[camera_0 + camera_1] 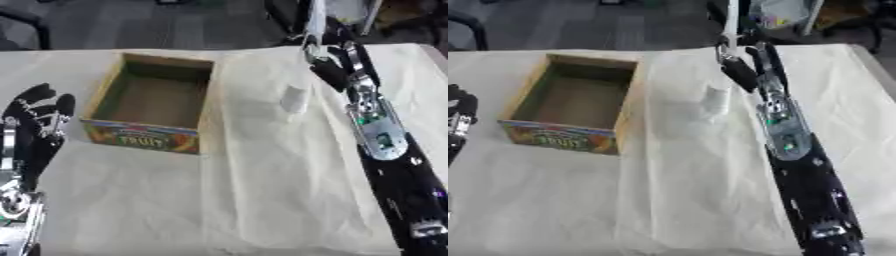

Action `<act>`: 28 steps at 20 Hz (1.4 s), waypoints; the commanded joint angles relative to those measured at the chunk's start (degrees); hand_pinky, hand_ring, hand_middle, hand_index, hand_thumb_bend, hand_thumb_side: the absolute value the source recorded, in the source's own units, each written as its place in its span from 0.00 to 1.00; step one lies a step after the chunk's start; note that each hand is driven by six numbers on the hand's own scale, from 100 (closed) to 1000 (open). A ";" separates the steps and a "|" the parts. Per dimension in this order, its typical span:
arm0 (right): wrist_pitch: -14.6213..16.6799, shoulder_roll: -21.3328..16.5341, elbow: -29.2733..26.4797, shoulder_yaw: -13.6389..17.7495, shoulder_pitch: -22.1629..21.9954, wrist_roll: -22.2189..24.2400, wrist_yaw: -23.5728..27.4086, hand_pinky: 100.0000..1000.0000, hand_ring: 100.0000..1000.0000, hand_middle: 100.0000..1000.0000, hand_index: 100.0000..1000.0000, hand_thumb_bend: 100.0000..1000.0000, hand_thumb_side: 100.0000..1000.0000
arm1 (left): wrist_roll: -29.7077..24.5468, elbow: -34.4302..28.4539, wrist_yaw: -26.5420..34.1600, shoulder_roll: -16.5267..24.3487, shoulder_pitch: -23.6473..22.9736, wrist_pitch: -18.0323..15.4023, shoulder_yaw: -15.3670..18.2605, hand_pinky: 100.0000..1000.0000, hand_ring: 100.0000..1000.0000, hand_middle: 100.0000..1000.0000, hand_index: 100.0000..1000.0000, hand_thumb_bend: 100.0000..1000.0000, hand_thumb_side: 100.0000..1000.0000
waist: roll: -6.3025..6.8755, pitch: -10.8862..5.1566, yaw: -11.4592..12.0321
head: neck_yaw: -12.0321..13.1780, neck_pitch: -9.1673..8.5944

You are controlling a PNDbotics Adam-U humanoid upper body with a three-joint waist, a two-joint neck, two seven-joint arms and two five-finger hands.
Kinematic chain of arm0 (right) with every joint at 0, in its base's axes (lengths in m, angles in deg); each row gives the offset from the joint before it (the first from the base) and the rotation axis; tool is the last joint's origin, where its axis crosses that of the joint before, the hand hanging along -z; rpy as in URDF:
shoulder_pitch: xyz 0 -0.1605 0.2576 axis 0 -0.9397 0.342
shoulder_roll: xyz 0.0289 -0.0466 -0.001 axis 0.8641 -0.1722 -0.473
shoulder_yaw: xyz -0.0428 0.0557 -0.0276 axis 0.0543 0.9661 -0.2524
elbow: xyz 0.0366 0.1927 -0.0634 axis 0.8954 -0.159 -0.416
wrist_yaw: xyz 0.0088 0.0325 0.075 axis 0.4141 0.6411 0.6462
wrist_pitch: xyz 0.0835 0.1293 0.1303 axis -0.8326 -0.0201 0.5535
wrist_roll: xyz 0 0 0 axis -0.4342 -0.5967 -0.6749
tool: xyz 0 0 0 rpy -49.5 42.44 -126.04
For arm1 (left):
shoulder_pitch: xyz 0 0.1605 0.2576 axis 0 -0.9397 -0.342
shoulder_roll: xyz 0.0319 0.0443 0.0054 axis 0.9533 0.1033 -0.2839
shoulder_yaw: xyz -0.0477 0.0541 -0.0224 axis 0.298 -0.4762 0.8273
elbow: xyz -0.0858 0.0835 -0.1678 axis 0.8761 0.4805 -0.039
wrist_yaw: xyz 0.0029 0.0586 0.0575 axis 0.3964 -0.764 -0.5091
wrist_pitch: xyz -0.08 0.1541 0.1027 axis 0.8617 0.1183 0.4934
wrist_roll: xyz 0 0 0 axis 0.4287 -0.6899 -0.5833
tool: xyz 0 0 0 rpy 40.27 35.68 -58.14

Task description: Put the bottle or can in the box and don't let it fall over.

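The bottle (294,98) I am after looks pale and see-through; it stands upright on the white cloth (262,200) that covers the desk, to the right of the box (153,102) and clearly apart from it, not inside. I can make out little more of it than a whitish, upright shape.

My right hand (331,70) sits just beside the bottle, on its right and slightly farther back, with the dark fingers pointing forward, roughly level, above the cloth. I cannot tell whether those fingers are curled or straight, nor whether they touch the bottle. The right arm (385,145) runs in from the lower right corner, black with a silver section along the forearm.

The box is open-topped cardboard with a greenish inner wall and a printed fruit label on its near side, and nothing shows in it.

My left hand (39,112) rests at the left edge, near the box's near left corner, fingers spread and pointing up.
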 commanded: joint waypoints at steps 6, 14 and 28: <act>-0.06 -0.22 0.67 0.82 2.53 -0.57 -0.47 0.94 1.00 1.00 1.00 0.01 0.50 | -0.21 -0.76 0.40 0.22 0.69 -0.17 -0.26 0.63 0.65 0.70 0.80 0.53 0.59 | 0.20 -0.77 0.34 | -0.68 -0.16; 0.00 -0.01 1.40 1.10 3.29 -0.54 -0.36 0.94 1.00 1.00 1.00 0.01 0.51 | -0.21 -0.75 0.41 0.15 0.73 -0.19 -0.25 0.63 0.65 0.70 0.80 0.53 0.59 | 0.18 -0.74 0.57 | -1.04 -0.27; -0.13 0.42 2.74 1.55 4.32 -0.67 -0.64 0.94 1.00 1.00 1.00 0.00 0.52 | -0.14 -0.76 0.46 0.03 0.75 -0.17 -0.30 0.63 0.65 0.70 0.80 0.53 0.58 | 0.38 -0.73 0.84 | -1.47 -0.28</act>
